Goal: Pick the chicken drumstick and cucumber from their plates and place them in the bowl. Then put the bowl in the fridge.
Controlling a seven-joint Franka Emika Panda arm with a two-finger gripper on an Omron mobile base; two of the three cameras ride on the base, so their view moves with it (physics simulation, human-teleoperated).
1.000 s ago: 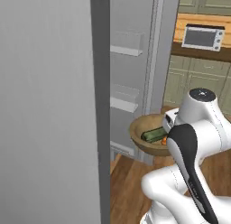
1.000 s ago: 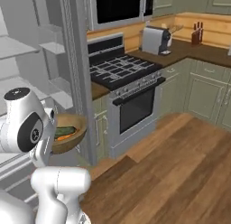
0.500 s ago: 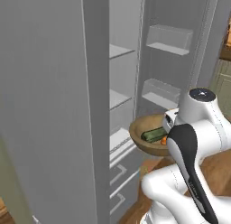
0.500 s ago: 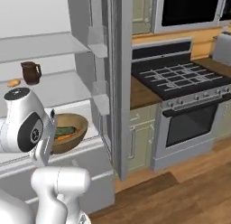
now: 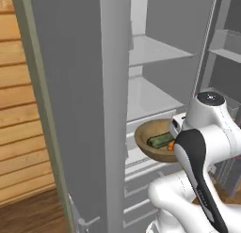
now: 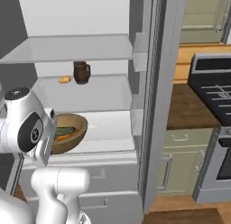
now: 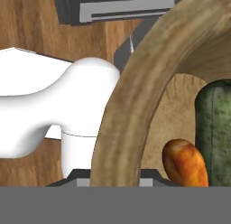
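My gripper [image 5: 175,133] is shut on the near rim of the light-brown wooden bowl [image 5: 142,143] and holds it level in front of the open grey fridge [image 5: 82,86]. In the bowl lie the dark green cucumber [image 5: 160,141] and the orange-brown chicken drumstick [image 5: 171,145]. From the right base view the bowl [image 6: 76,133] hangs just before a pale fridge shelf [image 6: 97,94], with the cucumber [image 6: 65,130] and drumstick [image 6: 63,137] inside. The hand view has the thick bowl rim [image 7: 131,105] close up, the drumstick [image 7: 185,162] beside the cucumber [image 7: 214,128]. The plates are out of view.
A dark mug [image 6: 81,72] and a small orange item [image 6: 65,79] stand on the fridge shelf behind the bowl. The open fridge door edge [image 6: 153,105] rises at right, with a stove [image 6: 212,85] and green cabinets [image 6: 180,169] beyond. Drawers [image 5: 141,180] lie below the bowl.
Both base views have swung as the base turned, so the fridge interior now faces me and the stove has slid to the right edge. The bowl stays in my gripper.
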